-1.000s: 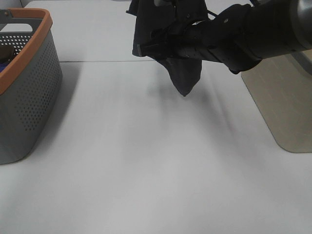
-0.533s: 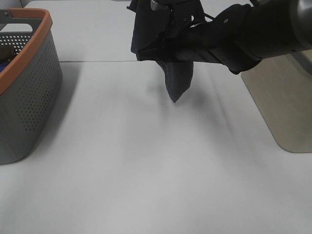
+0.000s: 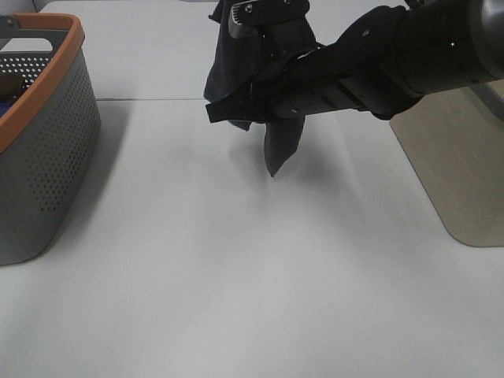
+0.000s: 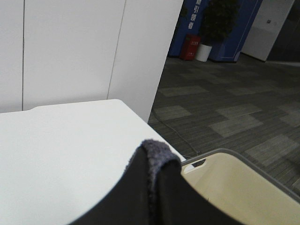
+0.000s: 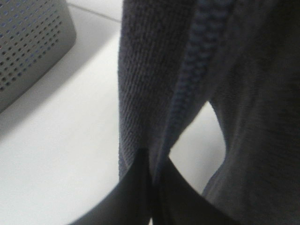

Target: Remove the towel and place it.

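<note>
An office hall, with carpet tiles [image 4: 234, 112], white wall panels [image 4: 70, 51], a potted plant [image 4: 219, 18].

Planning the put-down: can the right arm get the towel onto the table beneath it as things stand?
Probably yes. The towel hangs from the right hand over bare table; the basket stands well aside. But the left hand also pinches the towel, so it must follow.
</note>
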You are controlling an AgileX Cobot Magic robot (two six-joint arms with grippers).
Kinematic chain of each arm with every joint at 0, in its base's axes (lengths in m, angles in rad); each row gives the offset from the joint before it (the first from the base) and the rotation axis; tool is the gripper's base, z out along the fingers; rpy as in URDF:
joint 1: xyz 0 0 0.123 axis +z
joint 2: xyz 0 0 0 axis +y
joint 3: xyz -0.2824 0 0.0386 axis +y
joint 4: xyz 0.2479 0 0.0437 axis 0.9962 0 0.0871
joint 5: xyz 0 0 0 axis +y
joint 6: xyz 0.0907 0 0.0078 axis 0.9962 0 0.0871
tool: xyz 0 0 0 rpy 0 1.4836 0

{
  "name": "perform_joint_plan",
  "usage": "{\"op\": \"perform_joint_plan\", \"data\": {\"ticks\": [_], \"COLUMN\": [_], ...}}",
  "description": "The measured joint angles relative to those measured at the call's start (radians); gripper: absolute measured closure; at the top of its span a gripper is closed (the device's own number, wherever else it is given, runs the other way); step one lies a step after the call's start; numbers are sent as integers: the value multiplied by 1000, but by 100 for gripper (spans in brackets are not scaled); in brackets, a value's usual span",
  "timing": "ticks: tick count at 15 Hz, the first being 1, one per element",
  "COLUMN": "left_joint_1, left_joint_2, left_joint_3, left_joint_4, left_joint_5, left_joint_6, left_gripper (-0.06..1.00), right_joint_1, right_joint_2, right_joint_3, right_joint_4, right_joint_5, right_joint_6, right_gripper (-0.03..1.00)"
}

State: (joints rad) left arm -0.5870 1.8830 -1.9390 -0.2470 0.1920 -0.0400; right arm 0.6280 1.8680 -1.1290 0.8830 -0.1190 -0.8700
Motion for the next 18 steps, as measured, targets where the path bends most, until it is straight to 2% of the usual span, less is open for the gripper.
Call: {"op": "perform_joint_plan", "data": {"ticks": [3, 5, 8, 10, 12, 15, 18], "left_joint_1": [13, 49, 113, 142, 159, 164, 164], "left_joint_2": [5, 7, 7, 7, 7, 7, 7], "left_joint_3": [0, 0, 0, 0, 0, 0, 0], "left_joint_4": [56, 64, 67, 67, 71, 104, 164], "left_joint_5": [78, 139, 225, 286, 356, 464, 585], "left_joint_6": [0, 0, -4, -4, -4, -4, -15], "left_gripper": [94, 94, 94, 94, 94, 94, 94], "right_joint_1": [0, 0, 0, 0, 0, 0, 0], "right_joint_2": [-3, -41, -148, -212, -255, -271, -271], "right_joint_3": [-1, -1, -1, -1, -24, -149, -271], "right_joint_4": [-7, -21, -119, -288, -499, -842, -1091], "right_joint_5": [186, 299, 447, 556, 677, 876, 998], "right_joint_6": [1, 22, 124, 285, 480, 789, 940], "right_gripper": [97, 97, 97, 97, 97, 97, 97]}}
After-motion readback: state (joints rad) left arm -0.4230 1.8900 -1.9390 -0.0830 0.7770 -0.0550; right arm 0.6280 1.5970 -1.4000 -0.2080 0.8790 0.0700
